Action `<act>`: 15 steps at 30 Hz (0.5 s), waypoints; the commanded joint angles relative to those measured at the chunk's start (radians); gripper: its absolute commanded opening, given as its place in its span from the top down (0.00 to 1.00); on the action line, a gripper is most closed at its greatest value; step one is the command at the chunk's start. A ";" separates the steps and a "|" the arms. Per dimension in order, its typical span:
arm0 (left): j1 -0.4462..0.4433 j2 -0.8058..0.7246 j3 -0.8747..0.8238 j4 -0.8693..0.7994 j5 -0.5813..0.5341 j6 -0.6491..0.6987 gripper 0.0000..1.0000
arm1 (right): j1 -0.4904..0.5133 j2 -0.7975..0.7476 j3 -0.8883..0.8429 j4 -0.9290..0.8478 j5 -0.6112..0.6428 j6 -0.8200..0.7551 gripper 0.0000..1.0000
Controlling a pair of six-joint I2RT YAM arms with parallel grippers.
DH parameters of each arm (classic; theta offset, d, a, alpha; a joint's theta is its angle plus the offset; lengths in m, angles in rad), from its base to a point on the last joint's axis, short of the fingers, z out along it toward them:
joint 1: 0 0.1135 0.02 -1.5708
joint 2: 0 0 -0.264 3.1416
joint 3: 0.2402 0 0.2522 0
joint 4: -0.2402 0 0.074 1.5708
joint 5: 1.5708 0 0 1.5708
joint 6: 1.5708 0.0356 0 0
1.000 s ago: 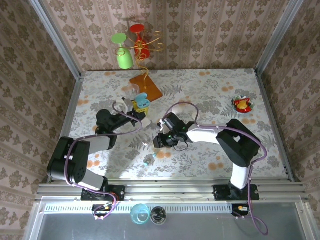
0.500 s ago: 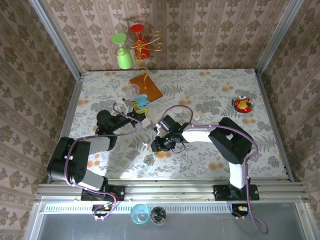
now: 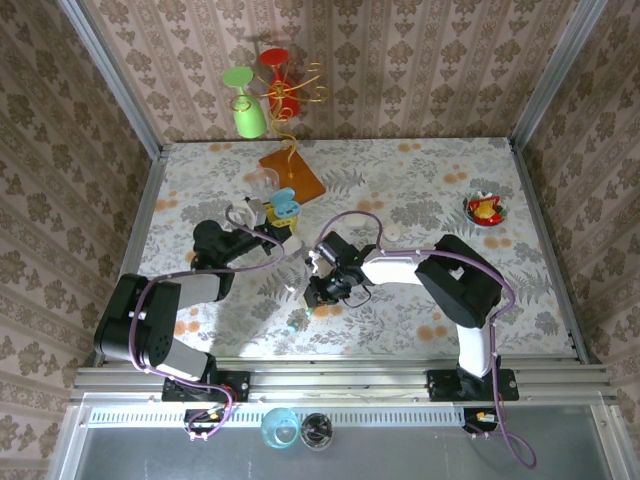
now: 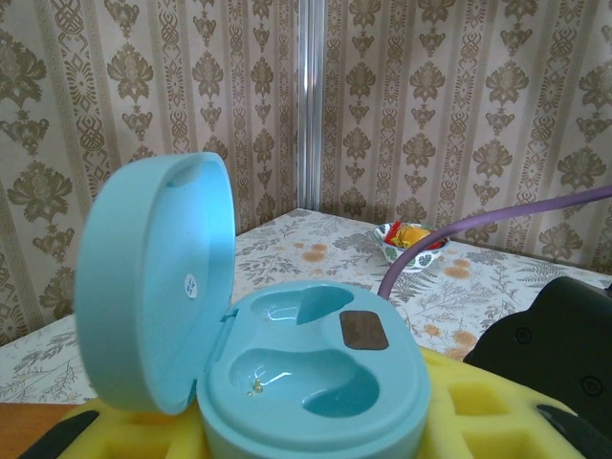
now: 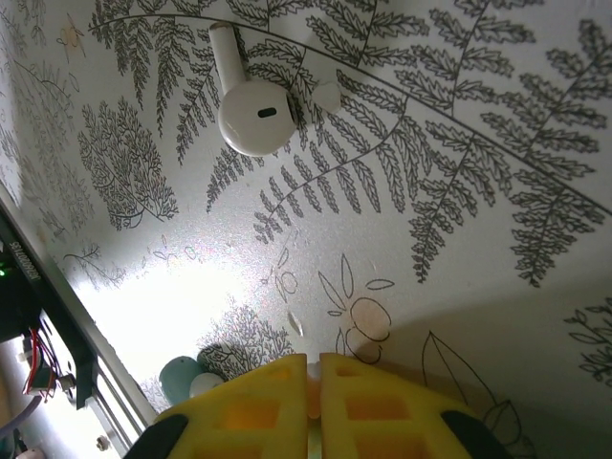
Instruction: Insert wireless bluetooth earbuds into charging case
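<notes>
The light-blue charging case stands with its lid up and both wells empty. My left gripper is shut on it, yellow pads at either side, and holds it near the table's middle left. One white earbud lies on the patterned table just ahead of my right gripper, seen from above as a white speck. The right gripper is low over the table, its yellow pads pressed together with a tiny white earbud piece pinched at their tips.
A small teal-and-white object lies near the front edge. A wooden board, a clear glass and a wire stand with green and red cups are at the back. A small bowl sits far right.
My right gripper has slid a little left and toward the front of the table, and its jaws have closed. The left arm and the case have stayed still.
</notes>
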 commanded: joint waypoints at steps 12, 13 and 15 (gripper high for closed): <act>0.007 -0.008 0.003 0.035 -0.002 0.005 0.65 | -0.191 -0.206 -0.179 0.089 0.086 0.098 0.93; 0.006 -0.006 0.004 0.035 -0.001 0.005 0.65 | -0.223 -0.223 -0.204 0.103 0.087 0.109 0.93; 0.005 -0.006 0.008 0.036 0.000 0.003 0.65 | -0.296 -0.265 -0.258 0.115 0.098 0.122 0.93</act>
